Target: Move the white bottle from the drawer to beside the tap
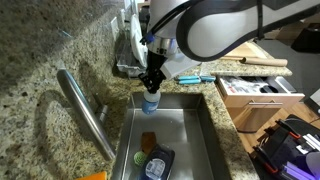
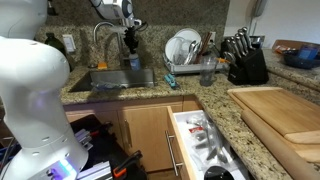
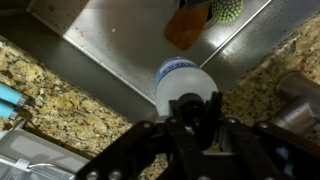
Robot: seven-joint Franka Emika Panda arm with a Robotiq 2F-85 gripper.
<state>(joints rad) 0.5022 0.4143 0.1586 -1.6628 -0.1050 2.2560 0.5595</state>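
Note:
My gripper (image 1: pixel 152 82) is shut on the top of the white bottle (image 1: pixel 150 101), which hangs upright above the far end of the sink (image 1: pixel 200 125). In the wrist view the fingers (image 3: pixel 196 112) clamp the bottle's dark cap, and the white body (image 3: pixel 183 80) shows below over the sink's edge. In an exterior view the gripper (image 2: pixel 130 42) holds the bottle (image 2: pixel 132 60) just right of the curved tap (image 2: pixel 100 35). The tap's spout (image 1: pixel 85 112) reaches over the sink. The open drawer (image 2: pixel 200 140) stands below the counter, also seen in an exterior view (image 1: pixel 255 95).
The sink holds a brown spatula (image 1: pixel 148 137), a green scrubber (image 1: pixel 140 157) and a dark container (image 1: pixel 158 163). A dish rack (image 2: pixel 185 50), knife block (image 2: pixel 245 62) and wooden board (image 2: pixel 280 115) stand on the counter. A blue item (image 1: pixel 195 78) lies near the sink.

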